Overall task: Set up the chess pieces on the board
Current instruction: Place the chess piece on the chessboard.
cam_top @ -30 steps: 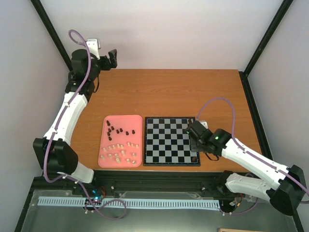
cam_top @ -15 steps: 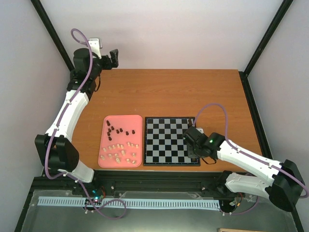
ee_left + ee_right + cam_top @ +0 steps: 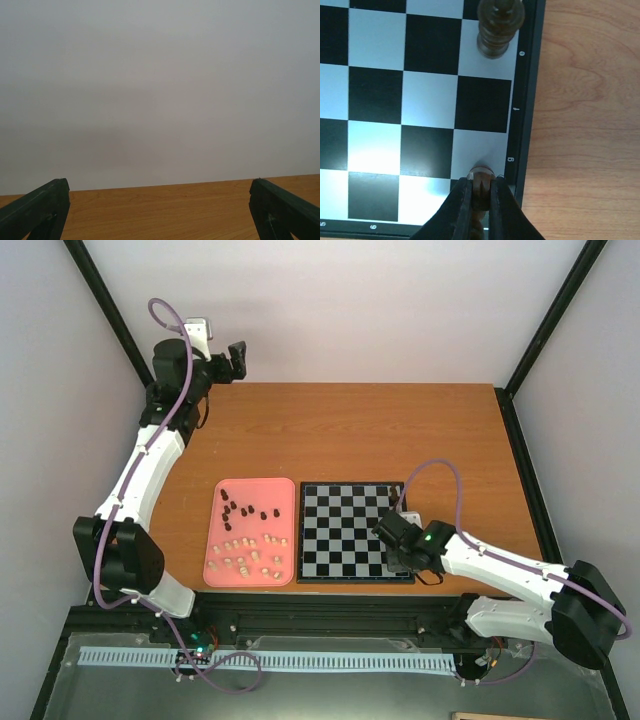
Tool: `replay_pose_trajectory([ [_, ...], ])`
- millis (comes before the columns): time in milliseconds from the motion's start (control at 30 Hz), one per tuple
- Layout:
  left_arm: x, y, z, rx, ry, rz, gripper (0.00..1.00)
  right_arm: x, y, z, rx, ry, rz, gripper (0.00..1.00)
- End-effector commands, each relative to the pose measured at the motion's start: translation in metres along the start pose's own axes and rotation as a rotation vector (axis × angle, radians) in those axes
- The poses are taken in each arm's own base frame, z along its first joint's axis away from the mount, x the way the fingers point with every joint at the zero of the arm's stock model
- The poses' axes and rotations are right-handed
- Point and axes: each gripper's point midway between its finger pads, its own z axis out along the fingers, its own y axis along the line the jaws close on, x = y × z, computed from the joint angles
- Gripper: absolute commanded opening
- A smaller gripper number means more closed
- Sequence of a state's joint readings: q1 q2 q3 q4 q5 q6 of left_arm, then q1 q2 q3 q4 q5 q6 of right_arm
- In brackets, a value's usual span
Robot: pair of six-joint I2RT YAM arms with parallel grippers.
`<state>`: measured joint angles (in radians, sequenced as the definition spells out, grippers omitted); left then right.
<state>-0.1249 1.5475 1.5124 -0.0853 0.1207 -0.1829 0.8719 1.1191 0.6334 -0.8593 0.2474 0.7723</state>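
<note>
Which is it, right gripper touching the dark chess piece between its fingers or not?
Touching. The right wrist view shows the right gripper with both fingers pressed against the dark chess piece, no gap.

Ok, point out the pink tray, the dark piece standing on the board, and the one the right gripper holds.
pink tray (image 3: 285, 490), top view, bare far-right corner.
standing dark piece (image 3: 500, 25), right wrist view, body.
gripped dark piece (image 3: 481, 182), right wrist view, top.

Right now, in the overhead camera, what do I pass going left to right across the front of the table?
left arm → pink tray holding loose chess pieces → board → right arm's white forearm
</note>
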Motion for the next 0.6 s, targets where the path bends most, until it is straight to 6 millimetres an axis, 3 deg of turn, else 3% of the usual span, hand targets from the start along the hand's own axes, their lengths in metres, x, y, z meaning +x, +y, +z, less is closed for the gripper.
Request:
replay_pose_trajectory([
  [0, -0.0224, -0.0096, -0.0038, 0.025, -0.050, 0.003, 1.00, -0.0078, -0.0062, 0.0012, 0.033, -0.064, 0.046, 0.03],
  [567, -0.0215, -0.0090, -0.0044, 0.021, -0.047, 0.004, 1.00, -0.0140, -0.0024, 0.0069, 0.017, -0.103, 0.051, 0.03],
])
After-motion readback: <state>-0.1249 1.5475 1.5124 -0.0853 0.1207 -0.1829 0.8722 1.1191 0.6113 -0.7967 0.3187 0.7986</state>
